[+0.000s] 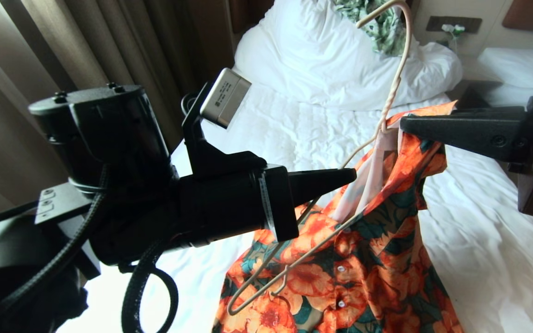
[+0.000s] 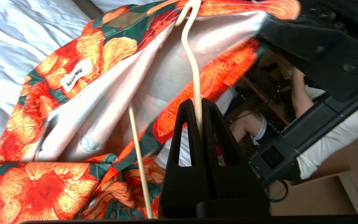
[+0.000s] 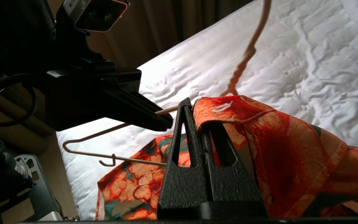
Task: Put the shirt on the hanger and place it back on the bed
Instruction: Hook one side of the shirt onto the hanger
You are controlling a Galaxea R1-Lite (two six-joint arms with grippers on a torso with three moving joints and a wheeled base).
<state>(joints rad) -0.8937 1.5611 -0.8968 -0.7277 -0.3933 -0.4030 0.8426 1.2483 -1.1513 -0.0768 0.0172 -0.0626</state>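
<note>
Head view shows the two arms held up over the bed (image 1: 479, 259), with the shirt (image 1: 377, 259) hanging between them above the white sheet. The left hand (image 1: 352, 176) comes in from the left side, pointing to the right, and its fingers are pressed together on the thin wire of the hanger (image 1: 398, 78). In the left wrist view this is clear: the cream wire passes up between the two black fingertips, and the pale lining of the shirt is spread open just behind it. The right hand (image 1: 403, 124) comes in from the right side, pointing to the left, and it is clamped on the edge of the shirt near the collar. The right wrist view shows the orange cloth folded over and pinched between its fingers.

The hanger stands tilted. Its hook is high, in front of the pillow (image 1: 322, 60), its twisted neck runs down to the collar, and one shoulder of the triangle goes inside the shirt. The other shoulder, with the long bottom wire, sticks out free on the left side, in front of the flower print. The lower part of the shirt hangs down and its white buttons show.

A green leaf-print cloth (image 1: 377, 23) lies on the pillow. Brown curtains (image 1: 86, 41) hang at the left of the bed.
</note>
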